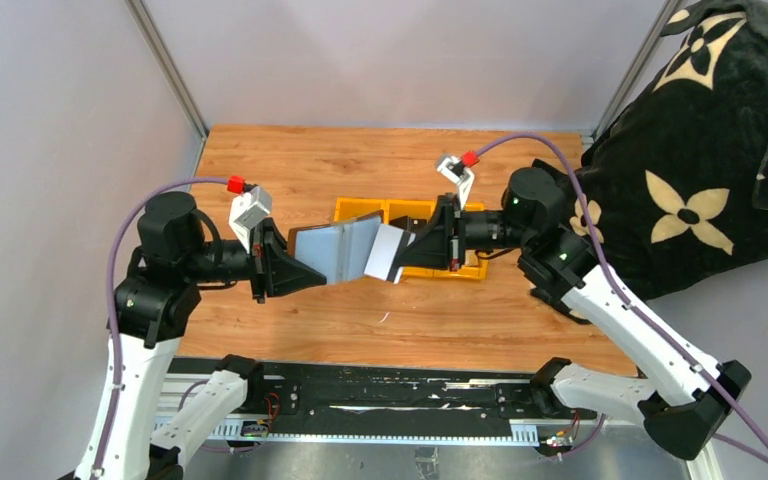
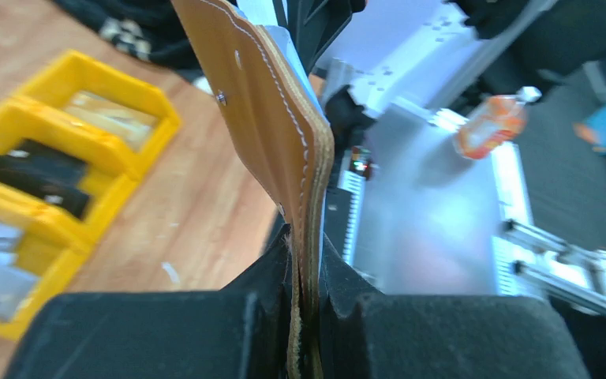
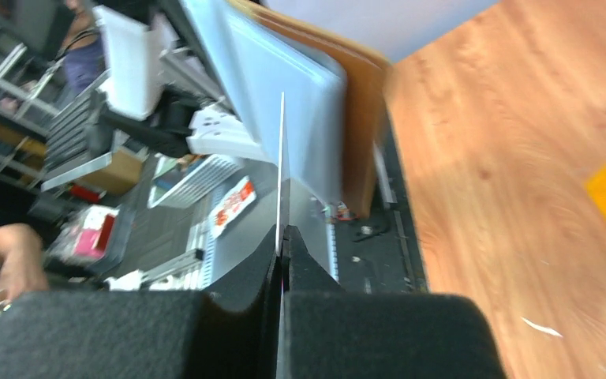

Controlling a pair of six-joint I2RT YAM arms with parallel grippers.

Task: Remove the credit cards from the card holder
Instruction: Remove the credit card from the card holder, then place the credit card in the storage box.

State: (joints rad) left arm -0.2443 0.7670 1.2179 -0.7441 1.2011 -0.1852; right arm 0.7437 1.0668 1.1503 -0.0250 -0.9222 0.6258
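Note:
The card holder [image 1: 328,252] hangs open above the table, silvery-grey inside and brown outside. My left gripper [image 1: 312,276] is shut on its lower left edge; the left wrist view shows the brown leather [image 2: 276,118] pinched between the jaws of that gripper [image 2: 306,276]. My right gripper [image 1: 407,255] is shut on a pale credit card [image 1: 385,252] with a dark stripe, right beside the holder's right flap. Edge-on in the right wrist view, the card [image 3: 282,174] rises from this gripper [image 3: 282,237] in front of the holder [image 3: 300,103]. I cannot tell whether its far end sits in a slot.
A yellow three-compartment bin [image 1: 358,209] lies on the wooden table behind the grippers. In the left wrist view the bin [image 2: 130,154] holds thick black items [image 2: 35,178] and other small things. A black cloth with tan flowers [image 1: 700,150] lies heaped at the table's right edge.

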